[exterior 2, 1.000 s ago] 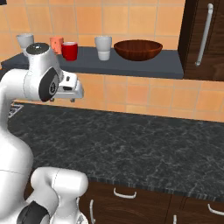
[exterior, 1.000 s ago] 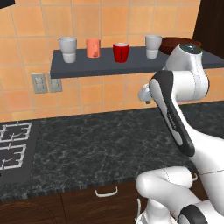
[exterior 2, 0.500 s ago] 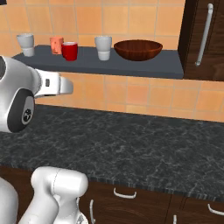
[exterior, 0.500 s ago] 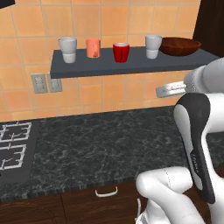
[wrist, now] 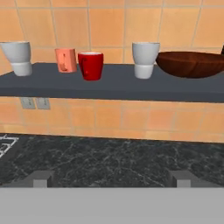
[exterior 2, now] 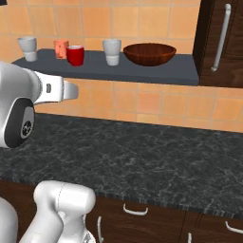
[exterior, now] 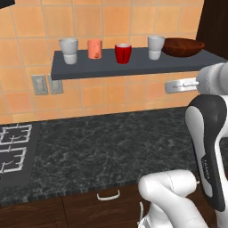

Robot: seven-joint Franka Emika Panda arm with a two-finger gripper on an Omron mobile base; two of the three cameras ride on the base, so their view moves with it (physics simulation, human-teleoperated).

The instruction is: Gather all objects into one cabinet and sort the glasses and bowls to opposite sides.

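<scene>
Orange tiled wall, shelf, unreadable arm lettering

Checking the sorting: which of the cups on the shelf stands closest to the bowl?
The pale grey-white cup at the right end of the cup row, right beside the brown bowl. The red cup, the salmon cup and the other pale cup stand further left.

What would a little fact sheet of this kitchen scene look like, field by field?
shelf: dark slab on the orange tiled wall
on shelf, left to right: pale cup, salmon cup, red cup, pale cup, brown bowl
bowl: at the right end, beside a pale cup
gripper: open, empty, facing the shelf
counter: dark speckled stone
</scene>
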